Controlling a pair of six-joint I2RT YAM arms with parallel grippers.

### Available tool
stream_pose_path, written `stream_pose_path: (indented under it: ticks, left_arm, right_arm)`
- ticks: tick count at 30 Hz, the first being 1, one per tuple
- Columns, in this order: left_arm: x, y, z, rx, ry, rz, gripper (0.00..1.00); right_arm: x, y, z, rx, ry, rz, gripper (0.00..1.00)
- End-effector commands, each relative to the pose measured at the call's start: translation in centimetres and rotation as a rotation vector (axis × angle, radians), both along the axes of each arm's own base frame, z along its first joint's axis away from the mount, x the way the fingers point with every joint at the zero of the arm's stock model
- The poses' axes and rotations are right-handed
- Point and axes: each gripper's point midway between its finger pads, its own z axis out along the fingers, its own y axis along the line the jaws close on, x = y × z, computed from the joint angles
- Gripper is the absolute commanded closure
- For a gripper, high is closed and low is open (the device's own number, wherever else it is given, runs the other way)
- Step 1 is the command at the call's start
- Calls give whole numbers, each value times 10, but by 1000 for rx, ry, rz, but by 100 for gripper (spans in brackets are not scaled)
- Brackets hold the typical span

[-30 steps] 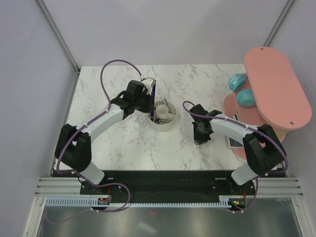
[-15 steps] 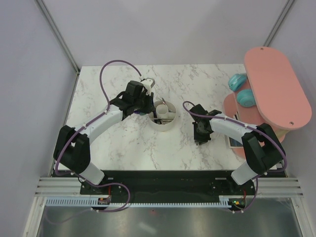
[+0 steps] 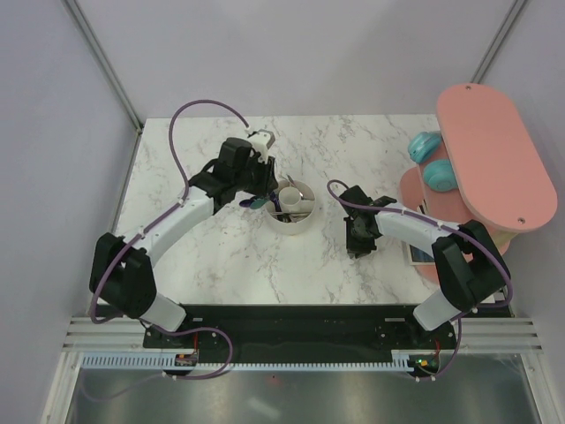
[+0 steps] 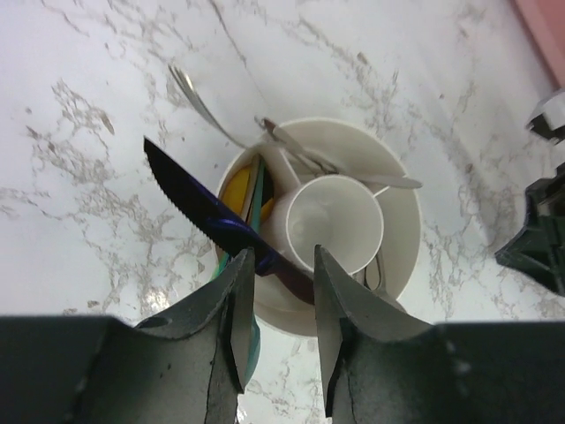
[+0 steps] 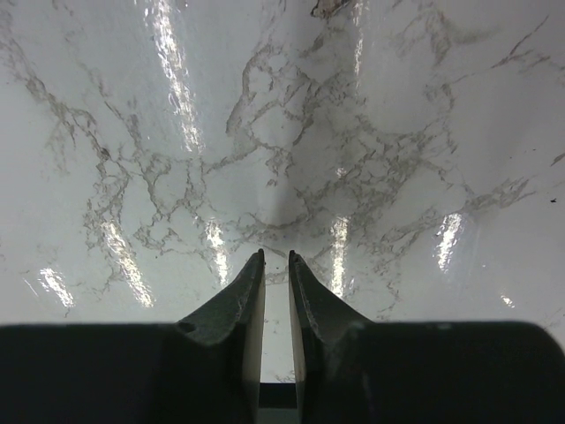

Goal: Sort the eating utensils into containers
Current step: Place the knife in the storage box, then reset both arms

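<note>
The white round holder (image 3: 305,221) stands mid-table; in the left wrist view its rim (image 4: 408,221) rings a central cup (image 4: 335,225). Silver forks (image 4: 199,97), a spoon and a yellow-bowled piece stand in its ring sections. A purple serrated knife (image 4: 199,199) leans across the left rim, its handle end below my fingers; it also shows in the top view (image 3: 256,202). My left gripper (image 4: 282,253) hovers above the holder's far-left edge, jaws open and apart from the knife. My right gripper (image 5: 276,256) is shut and empty just over bare marble (image 3: 358,250).
A large pink oval board (image 3: 499,159) on a pink stand is at the right edge, with two teal objects (image 3: 433,159) beside it. A small white-and-blue item (image 3: 418,254) lies under the stand near my right arm.
My left gripper has let go of the purple knife, which now leans in the holder, and the arm has lifted slightly. The right arm has not moved.
</note>
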Motion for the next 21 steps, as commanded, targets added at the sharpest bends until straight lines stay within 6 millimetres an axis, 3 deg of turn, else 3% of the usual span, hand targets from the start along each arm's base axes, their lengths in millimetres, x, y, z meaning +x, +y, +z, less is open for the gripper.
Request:
stream_pose_path:
  ticks: [1, 7, 11, 17, 21]
  left_arm:
    - [14, -6, 80, -88, -170, -9, 60]
    - [22, 0, 123, -131, -211, 76, 59]
    - [24, 14, 130, -137, -185, 162, 57]
    - [17, 54, 111, -140, -128, 331, 53]
    - [3, 76, 83, -127, -60, 393, 52]
  right_arm:
    - [10, 7, 2, 27, -20, 5, 75]
    - [14, 10, 4, 35, -27, 18, 68]
    - [16, 10, 8, 42, -42, 15, 64]
    - [20, 8, 10, 45, -51, 14, 61]
    - [24, 11, 14, 61, -71, 15, 51]
